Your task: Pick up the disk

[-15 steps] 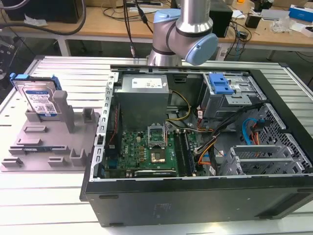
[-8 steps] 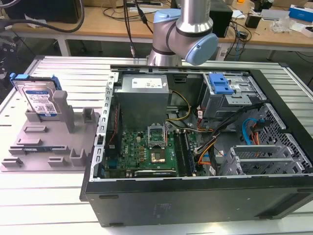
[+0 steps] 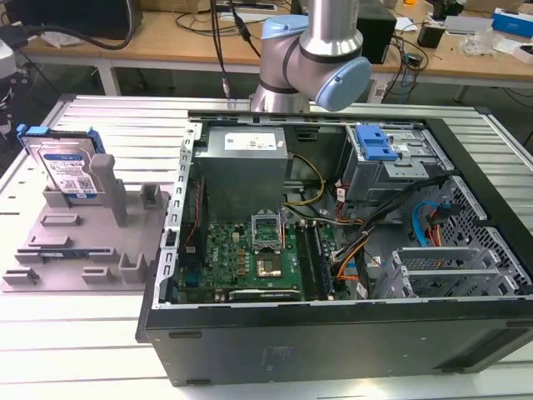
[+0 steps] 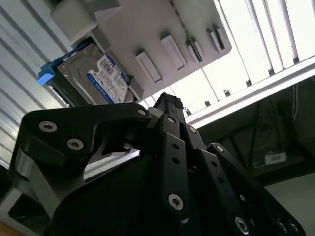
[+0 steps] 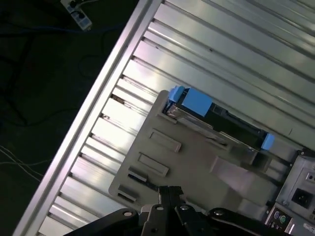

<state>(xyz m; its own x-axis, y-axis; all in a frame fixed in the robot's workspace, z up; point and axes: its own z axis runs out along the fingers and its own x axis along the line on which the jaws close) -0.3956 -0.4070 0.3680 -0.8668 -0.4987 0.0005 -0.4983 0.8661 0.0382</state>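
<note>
Beside computer case [image 3: 333, 337], disk [image 3: 71, 173] on fixture [image 3: 83, 250].

A ribbed, pale metal table [image 3: 92, 350] gleams with bright reflections. At twelve o'clock in the exterior view runs a wooden workbench [image 3: 166, 46] hung with black cables [image 3: 218, 33]. In the first wrist view, a white power strip [image 5: 78, 17] lies on the dark floor [image 5: 39, 98].

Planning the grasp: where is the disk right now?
At the exterior view's left, the disk stands tilted in the grey fixture, beside the open computer case.
</note>
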